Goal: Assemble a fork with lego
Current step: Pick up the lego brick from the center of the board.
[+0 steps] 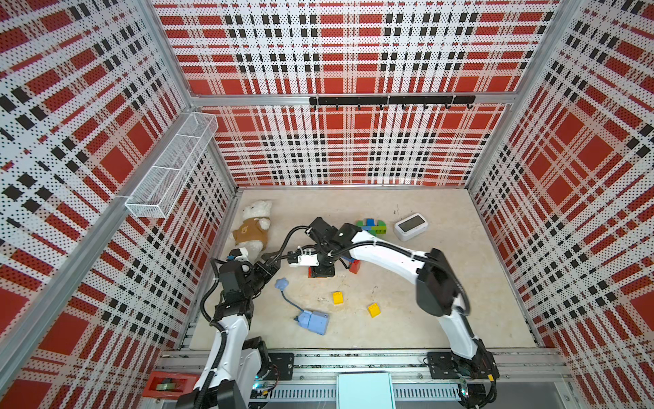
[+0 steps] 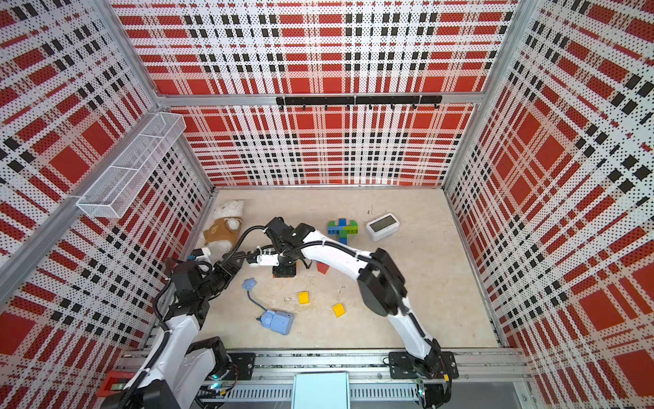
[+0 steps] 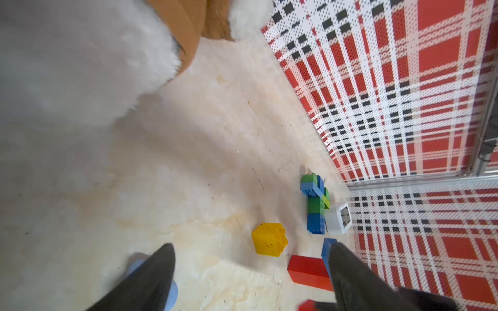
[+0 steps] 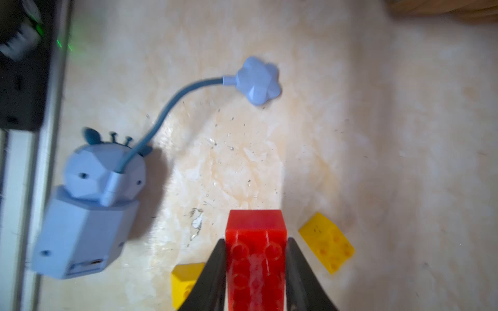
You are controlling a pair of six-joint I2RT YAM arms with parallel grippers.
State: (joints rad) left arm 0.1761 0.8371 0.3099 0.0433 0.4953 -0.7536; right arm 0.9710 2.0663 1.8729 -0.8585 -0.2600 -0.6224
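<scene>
I hold a red brick (image 4: 255,223) pinched in my right gripper (image 4: 256,241), left gripper (image 3: 252,246) wide; next, I'd press it onto the green-blue assembly (image 2: 342,229) behind that tool.

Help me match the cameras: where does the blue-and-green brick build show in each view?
Top view: blue-and-green brick build just right of picture centre.
Top view: almost at picture centre.
Left wrist: past the yellow brick, beside the white screen box, at.
Right wrist: not in it.
Shared landmark: that box, beside it in both top views.
</scene>
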